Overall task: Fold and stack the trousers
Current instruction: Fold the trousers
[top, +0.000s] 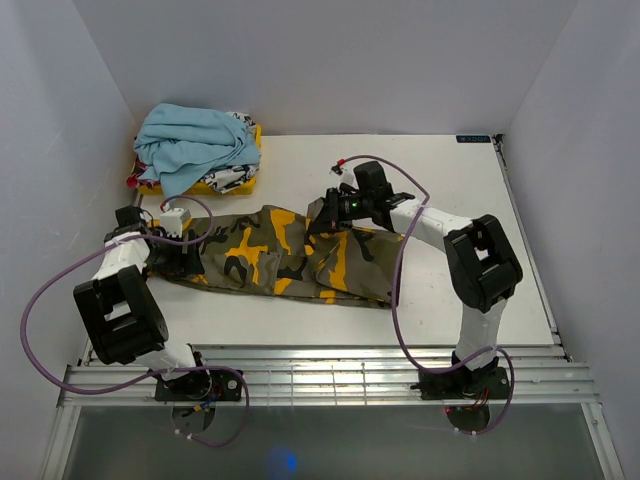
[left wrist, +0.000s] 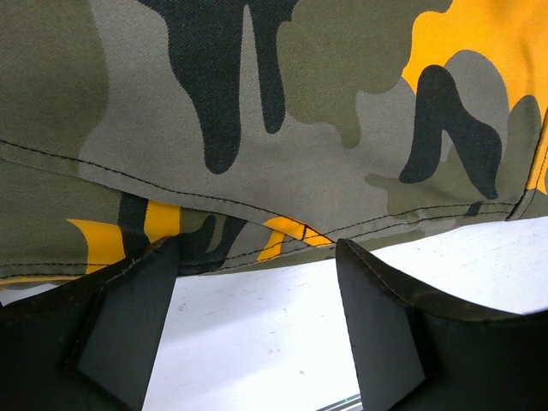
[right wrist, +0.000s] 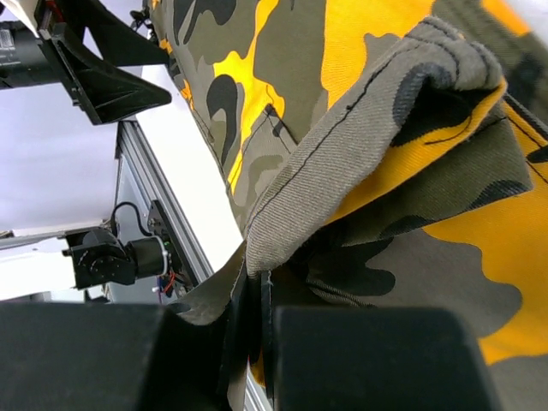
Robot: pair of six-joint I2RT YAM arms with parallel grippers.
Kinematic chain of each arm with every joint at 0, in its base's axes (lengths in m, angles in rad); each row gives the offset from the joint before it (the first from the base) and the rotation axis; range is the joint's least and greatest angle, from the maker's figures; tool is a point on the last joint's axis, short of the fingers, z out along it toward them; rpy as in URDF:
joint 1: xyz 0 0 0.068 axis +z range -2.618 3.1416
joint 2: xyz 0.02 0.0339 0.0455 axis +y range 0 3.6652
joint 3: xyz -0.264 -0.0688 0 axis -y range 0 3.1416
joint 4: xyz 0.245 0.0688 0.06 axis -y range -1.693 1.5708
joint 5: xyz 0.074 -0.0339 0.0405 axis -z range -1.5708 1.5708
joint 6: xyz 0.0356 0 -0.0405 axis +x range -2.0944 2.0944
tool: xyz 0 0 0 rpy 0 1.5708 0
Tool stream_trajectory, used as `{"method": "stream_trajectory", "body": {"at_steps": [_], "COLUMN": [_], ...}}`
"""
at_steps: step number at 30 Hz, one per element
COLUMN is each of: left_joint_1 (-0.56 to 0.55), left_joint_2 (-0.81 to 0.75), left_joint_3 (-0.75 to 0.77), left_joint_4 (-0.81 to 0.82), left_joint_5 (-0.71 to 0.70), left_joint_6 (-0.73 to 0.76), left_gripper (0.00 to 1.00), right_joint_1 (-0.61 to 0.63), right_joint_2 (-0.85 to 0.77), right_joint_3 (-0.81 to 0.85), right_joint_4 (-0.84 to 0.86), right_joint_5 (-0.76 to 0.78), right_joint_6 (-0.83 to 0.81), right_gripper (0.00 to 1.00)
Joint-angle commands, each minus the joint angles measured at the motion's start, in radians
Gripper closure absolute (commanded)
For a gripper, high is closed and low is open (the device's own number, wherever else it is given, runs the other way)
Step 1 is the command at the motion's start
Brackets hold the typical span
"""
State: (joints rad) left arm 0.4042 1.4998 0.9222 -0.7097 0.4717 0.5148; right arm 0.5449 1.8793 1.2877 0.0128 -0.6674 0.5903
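The camouflage trousers [top: 270,255] lie lengthwise across the middle of the table, olive with yellow-orange and black blotches. My right gripper [top: 325,215] is over their far edge, right of centre. In the right wrist view it [right wrist: 257,295] is shut on a raised fold of the trousers [right wrist: 360,145], with cloth pinched between the jaws. My left gripper [top: 183,255] is low at the trousers' left end. Its fingers [left wrist: 128,317] stand wide apart with only bare table between them, and its tips [left wrist: 257,257] reach just up to the stitched hem of the trousers [left wrist: 257,128].
A light blue garment [top: 195,145] is piled on a black and white printed one [top: 238,178] in a yellow bin at the back left corner. Grey walls close in the table [top: 440,190] on three sides. A slatted metal rail [top: 320,365] runs along the near edge by the arm bases.
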Motion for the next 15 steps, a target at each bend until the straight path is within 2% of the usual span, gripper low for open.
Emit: {"method": "stream_trajectory", "body": {"at_steps": [1, 8, 15], "left_joint_1": [0.005, 0.004, 0.004], "left_joint_2": [-0.006, -0.004, -0.010], "left_joint_3": [-0.013, -0.022, -0.028], "left_joint_4": [0.006, 0.009, 0.003], "left_joint_5": [0.005, 0.001, -0.002], "left_joint_6": [-0.006, -0.001, 0.004], "left_gripper": [0.15, 0.15, 0.14], "right_joint_1": [0.033, 0.096, 0.142], "right_joint_2": [0.046, 0.095, 0.168], "right_joint_3": [0.056, 0.085, 0.137], "right_joint_4": [0.064, 0.059, 0.128], "right_joint_5": [0.009, 0.011, -0.024], "right_joint_6": [0.055, 0.101, 0.167], "right_gripper": [0.92, 0.92, 0.92]}}
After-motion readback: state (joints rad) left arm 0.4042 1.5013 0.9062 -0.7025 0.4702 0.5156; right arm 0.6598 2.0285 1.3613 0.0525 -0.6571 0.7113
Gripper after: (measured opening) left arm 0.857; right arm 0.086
